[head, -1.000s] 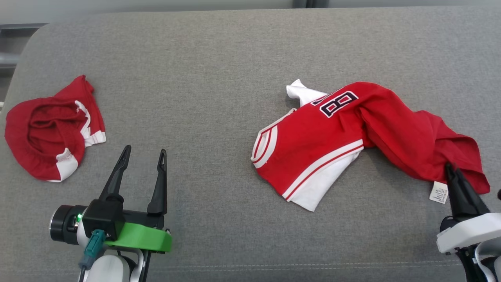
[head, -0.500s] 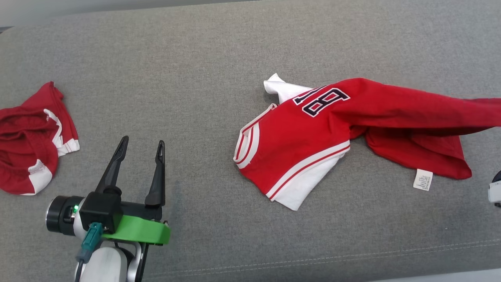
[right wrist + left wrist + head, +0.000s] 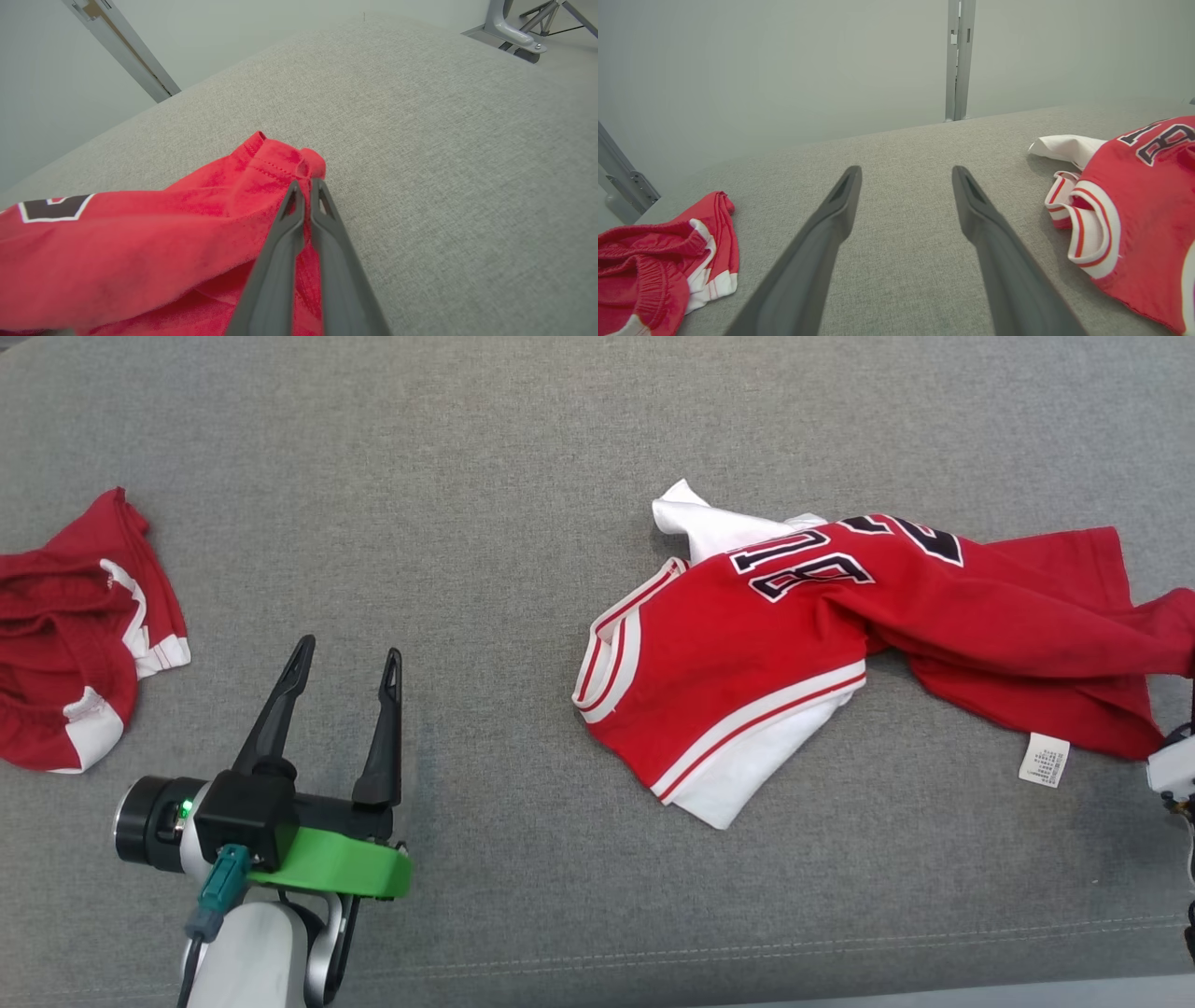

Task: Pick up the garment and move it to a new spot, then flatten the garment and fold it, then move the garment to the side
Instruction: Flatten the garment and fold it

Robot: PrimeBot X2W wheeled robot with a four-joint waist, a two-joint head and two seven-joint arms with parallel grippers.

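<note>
Two red cloths lie on the grey woven cushion [image 3: 523, 448]: crumpled shorts [image 3: 84, 635] far left, then the left gripper [image 3: 345, 658], jaws apart and idle; the soft jersey [image 3: 794, 653], drawn out longer than a second ago with another numeral uncovered, its stitched hem clamped in the right gripper [image 3: 306, 186], so the move looks under way

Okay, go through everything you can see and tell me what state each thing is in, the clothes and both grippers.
Jersey: rumpled, partly spread, one red edge pinched and stretched toward the right.
Shorts: bunched up, lying loose at the left.
Left gripper: open, empty, over bare cushion.
Right gripper: shut on the jersey's edge.
Care label: exposed, lying on the cushion.
</note>
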